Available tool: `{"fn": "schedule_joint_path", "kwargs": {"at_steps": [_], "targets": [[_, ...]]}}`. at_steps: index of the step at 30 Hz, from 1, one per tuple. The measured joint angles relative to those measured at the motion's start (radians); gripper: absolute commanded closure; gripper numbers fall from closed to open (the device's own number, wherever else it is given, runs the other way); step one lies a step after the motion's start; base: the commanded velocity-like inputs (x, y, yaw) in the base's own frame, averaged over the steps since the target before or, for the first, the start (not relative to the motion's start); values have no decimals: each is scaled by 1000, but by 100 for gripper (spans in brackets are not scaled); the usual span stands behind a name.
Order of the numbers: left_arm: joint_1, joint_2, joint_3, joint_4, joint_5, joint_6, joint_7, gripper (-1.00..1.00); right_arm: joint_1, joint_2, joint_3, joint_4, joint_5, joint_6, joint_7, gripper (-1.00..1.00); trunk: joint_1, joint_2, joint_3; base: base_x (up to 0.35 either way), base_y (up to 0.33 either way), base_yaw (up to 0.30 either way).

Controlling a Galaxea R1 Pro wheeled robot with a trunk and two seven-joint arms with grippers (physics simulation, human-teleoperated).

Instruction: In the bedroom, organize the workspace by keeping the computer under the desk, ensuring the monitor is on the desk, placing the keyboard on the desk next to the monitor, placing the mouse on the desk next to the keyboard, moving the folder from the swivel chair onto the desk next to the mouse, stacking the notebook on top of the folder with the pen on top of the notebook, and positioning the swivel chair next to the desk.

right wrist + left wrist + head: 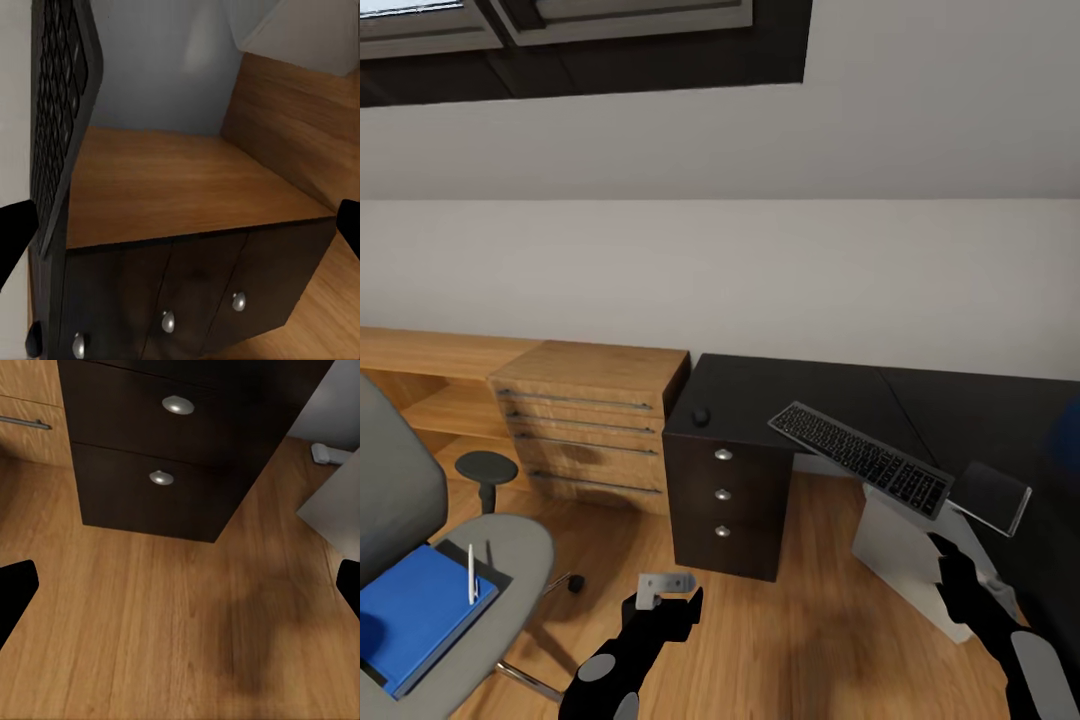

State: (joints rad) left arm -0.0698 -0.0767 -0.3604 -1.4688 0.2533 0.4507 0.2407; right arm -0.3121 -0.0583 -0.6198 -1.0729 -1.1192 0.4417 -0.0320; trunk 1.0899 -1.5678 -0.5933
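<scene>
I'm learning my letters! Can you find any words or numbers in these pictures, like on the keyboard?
No text can be read here.
Keyboard: its keys carry pale marks, too small and blurred to read.
Blue folder on the swivel chair: no label to be seen.
Pen: plain, no writing shows.
Mouse: no marking to be seen.
Black drawers under the desk: round knobs only, no words or numbers.

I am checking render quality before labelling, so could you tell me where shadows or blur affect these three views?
Head view: evenly lit and sharp; soft shadows on the floor near the desk. Left wrist view: a dark blurred shadow patch on the floor, claw fingertips black silhouettes at the edges. Right wrist view: the keyboard looms close and stretched, slightly soft.
</scene>
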Motion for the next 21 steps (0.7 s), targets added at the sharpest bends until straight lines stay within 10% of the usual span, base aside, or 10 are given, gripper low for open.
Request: {"fn": "schedule_joint_path", "kwargs": {"at_steps": [21], "targets": [[0,0,0,0,-1,0,0,-100,0,-2,-6,-2,-9,-14,109,-100,81,-147,-66,0,0,0]]}}
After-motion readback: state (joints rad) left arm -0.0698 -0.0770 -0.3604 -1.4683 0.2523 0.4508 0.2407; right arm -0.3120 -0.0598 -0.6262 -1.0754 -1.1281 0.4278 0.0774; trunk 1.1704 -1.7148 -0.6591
